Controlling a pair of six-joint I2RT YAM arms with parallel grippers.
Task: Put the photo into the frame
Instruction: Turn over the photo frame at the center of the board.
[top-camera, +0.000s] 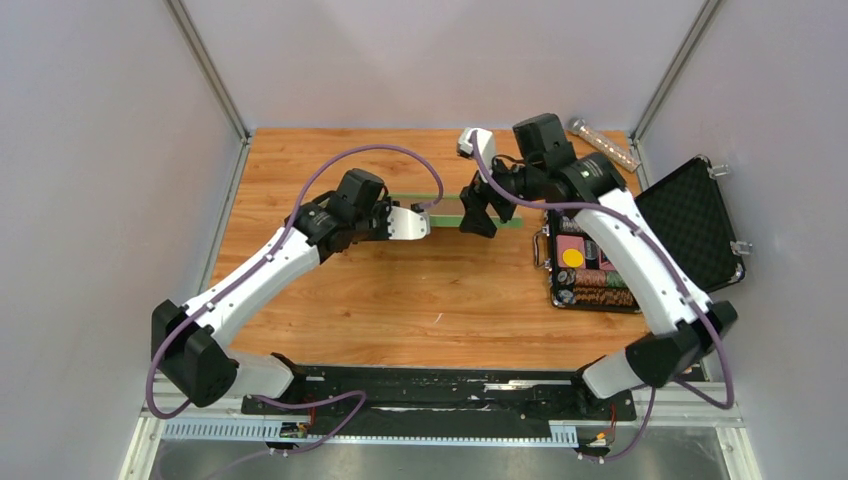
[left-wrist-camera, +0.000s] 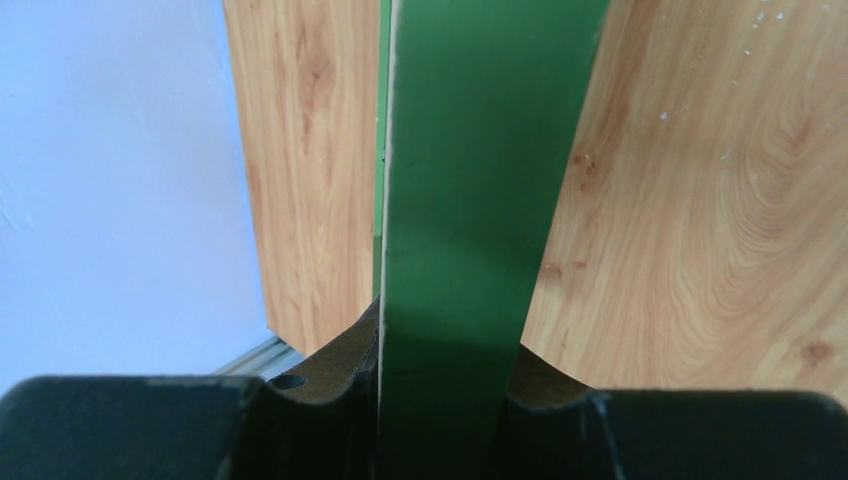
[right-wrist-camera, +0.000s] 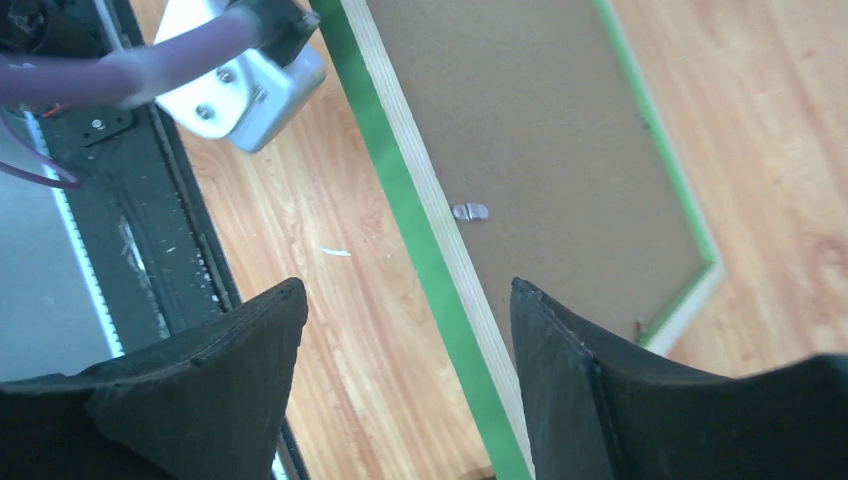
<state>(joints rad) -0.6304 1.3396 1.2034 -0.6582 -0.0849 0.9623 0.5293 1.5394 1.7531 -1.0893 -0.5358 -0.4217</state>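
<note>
The frame (top-camera: 420, 198) stands on its long edge across the middle of the table, so from above it shows as a thin green strip. My left gripper (top-camera: 422, 222) is shut on its green rail (left-wrist-camera: 460, 200), which fills the gap between the fingers (left-wrist-camera: 330, 375). My right gripper (top-camera: 480, 212) is open and is above the frame's rail (right-wrist-camera: 420, 230) without touching it. In the right wrist view the rail shows a green face and a pale wood edge, and a brown backing board (right-wrist-camera: 540, 150) with a small metal tab (right-wrist-camera: 470, 211) fills the frame. The photo is hidden.
An open black case (top-camera: 690, 225) with stacked chips (top-camera: 590, 280) lies at the right of the table, close to my right arm. A clear tube (top-camera: 605, 143) lies at the back right corner. Grey enclosure walls close in the table on three sides.
</note>
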